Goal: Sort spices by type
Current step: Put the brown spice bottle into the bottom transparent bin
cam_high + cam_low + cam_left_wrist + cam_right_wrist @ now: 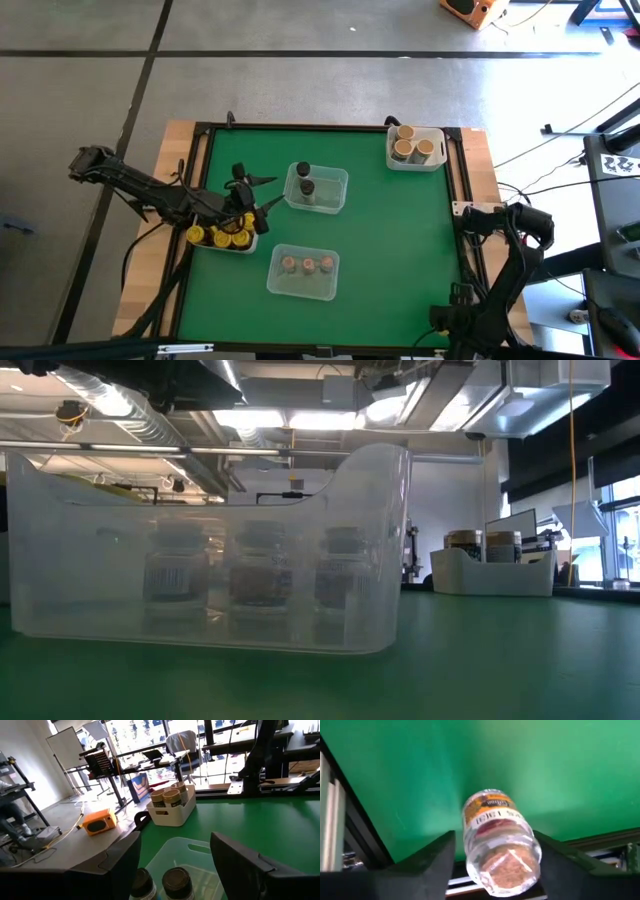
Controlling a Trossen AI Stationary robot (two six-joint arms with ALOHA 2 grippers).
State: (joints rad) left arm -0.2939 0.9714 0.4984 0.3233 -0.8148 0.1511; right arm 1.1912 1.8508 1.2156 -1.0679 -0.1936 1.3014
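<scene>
Right gripper (496, 857), frame's right edge, fingers closing on a clear cork-topped spice jar (499, 845), must next carry it to the tan-lidded jars' white tray (414, 161); left gripper (262, 195) hovers, fingers apart.

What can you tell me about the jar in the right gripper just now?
The jar is a small clear cylinder, glass or plastic by its look, with a yellow-and-red printed label and a brownish cork stopper at its near end. It lies tilted between the right gripper fingers, which flank it on both sides, over the green mat near the table's black edge frame. Its cork lid is visible.
</scene>
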